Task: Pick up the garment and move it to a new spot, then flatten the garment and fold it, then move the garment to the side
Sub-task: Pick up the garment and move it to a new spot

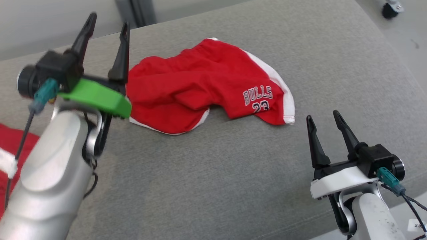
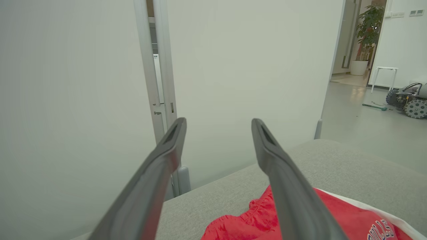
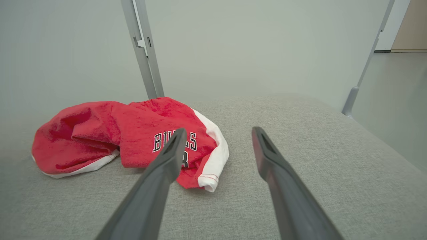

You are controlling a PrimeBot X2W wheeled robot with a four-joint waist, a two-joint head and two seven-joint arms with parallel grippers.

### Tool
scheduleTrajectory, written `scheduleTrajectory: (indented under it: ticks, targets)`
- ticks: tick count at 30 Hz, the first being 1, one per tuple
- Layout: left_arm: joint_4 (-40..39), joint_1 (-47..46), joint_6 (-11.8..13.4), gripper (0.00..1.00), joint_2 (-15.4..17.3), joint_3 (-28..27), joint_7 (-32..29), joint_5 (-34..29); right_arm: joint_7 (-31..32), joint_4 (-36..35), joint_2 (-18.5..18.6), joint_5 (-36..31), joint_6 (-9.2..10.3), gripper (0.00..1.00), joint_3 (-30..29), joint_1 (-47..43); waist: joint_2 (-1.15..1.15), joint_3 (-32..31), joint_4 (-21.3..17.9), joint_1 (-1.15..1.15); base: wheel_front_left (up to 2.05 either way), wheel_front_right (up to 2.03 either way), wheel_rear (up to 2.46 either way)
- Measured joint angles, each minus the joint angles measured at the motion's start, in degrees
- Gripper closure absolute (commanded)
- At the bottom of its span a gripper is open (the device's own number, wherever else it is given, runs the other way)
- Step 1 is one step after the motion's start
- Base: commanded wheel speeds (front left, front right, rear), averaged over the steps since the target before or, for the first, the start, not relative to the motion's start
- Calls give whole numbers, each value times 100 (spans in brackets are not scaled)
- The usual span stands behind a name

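Note:
The garment [image 1: 200, 90] is a pair of red shorts with white trim and "BULLS 23" lettering, lying crumpled on the grey cushion [image 1: 233, 173]. My left gripper [image 1: 108, 28] hovers open above the shorts' left edge, nothing between its fingers. In the left wrist view the shorts [image 2: 240, 223] lie below the open left gripper [image 2: 218, 125]. My right gripper [image 1: 323, 115] stands open to the right of the shorts, apart from them. In the right wrist view the shorts [image 3: 110, 133] lie ahead and left of the open right gripper [image 3: 218, 133].
Another red and white cloth [image 1: 10, 146] lies at the left edge behind my left forearm. A pale partition wall [image 2: 250, 66] with a metal post [image 3: 143, 50] stands behind the cushion. Floor lies past the cushion's right edge [image 1: 407, 66], where a wheeled machine [image 2: 412, 100] stands.

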State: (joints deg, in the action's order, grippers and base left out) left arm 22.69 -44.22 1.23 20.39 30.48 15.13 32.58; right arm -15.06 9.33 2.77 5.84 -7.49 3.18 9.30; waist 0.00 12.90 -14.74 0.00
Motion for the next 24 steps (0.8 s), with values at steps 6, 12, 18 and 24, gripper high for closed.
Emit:
scheduleTrajectory:
  ticks: [6, 12, 18, 24]
  targets:
    - [-1206, 1798, 246, 0, 59, -590, 2, -325, 0, 49, -1, -89, 0, 0, -60, -254, 0, -358, 673, 0, 0, 0, 0]
    - [-1813, 3346, 391, 0, -319, -1025, 3, -945, 0, 81, 2, 71, 0, 0, -43, -526, 0, -795, 1144, 0, 0, 0, 0]
    - [-1907, 3918, 205, 0, -858, -1310, 3, -1466, -1, 171, 2, 190, 0, 0, 3, -556, 0, -1027, 1491, 0, 0, 0, 0]
    - [-1766, 3841, -153, 0, -1173, -1474, 3, -1830, 0, 733, -2, 636, 0, 0, 377, -125, 0, -979, 1738, 0, 0, 0, 0]
